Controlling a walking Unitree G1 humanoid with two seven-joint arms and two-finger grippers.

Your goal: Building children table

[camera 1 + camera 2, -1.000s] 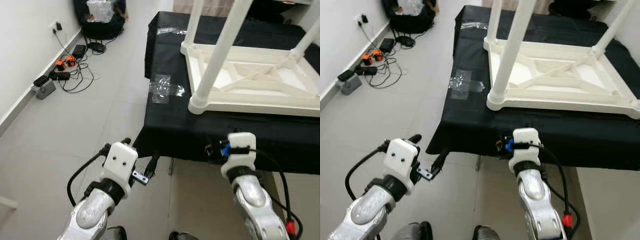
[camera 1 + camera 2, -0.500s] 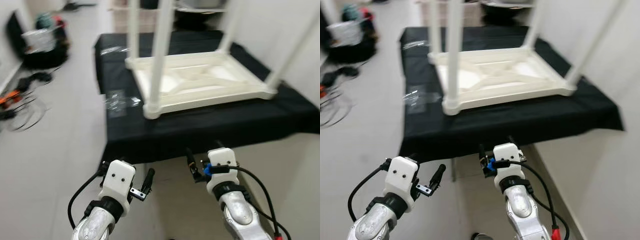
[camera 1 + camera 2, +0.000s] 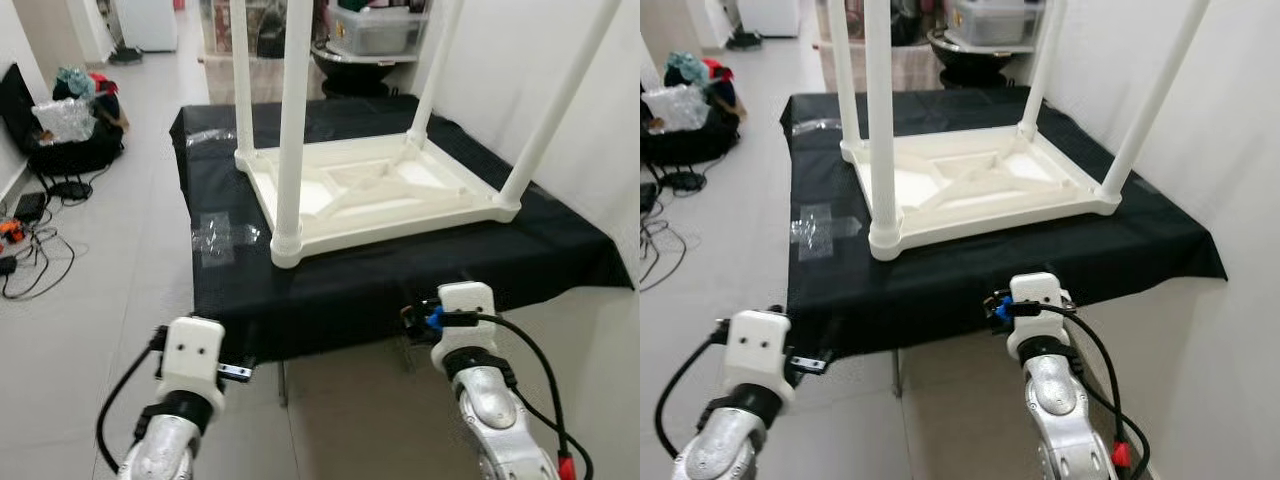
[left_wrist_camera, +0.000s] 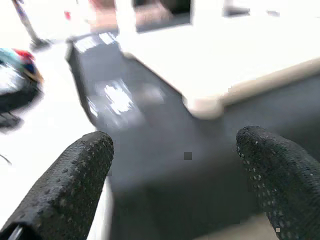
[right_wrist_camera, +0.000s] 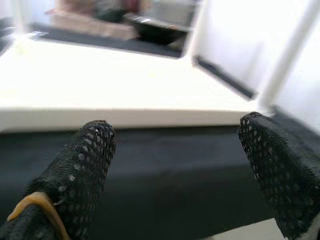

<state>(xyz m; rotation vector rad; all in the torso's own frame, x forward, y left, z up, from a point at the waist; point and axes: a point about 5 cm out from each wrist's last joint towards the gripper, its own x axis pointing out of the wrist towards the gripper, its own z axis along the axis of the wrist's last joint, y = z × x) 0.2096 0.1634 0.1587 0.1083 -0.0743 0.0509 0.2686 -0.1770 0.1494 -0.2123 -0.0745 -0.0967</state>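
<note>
So from the left eye view, the white children's table (image 3: 375,190) is lying upside down on the black-draped worktop (image 3: 400,270), top face down and all four legs (image 3: 290,120) sticking up. They look seated in their corners, so I'd guess the assembly is mostly done; what's probably left is checking the legs are tight and flipping it upright. Both arms are low, in front of the worktop's near edge. The left pincer (image 3: 235,372) sits below and to the left of the nearest leg's corner, the right pincer (image 3: 412,318) under the middle of the near edge. Neither touches the table.

Right eye view, same story: the table's frame (image 3: 980,215) is up on the cloth, well above and beyond both pincers. Some clear tape (image 3: 820,225) is stuck to the cloth left of it.

Left wrist view is blurry, but the two black fingers (image 4: 70,185) are spread wide with nothing between them, the leg corner ahead.

Right wrist view: fingers (image 5: 80,170) also wide apart and empty, pointing at the white table edge (image 5: 125,117) above the cloth.
</note>
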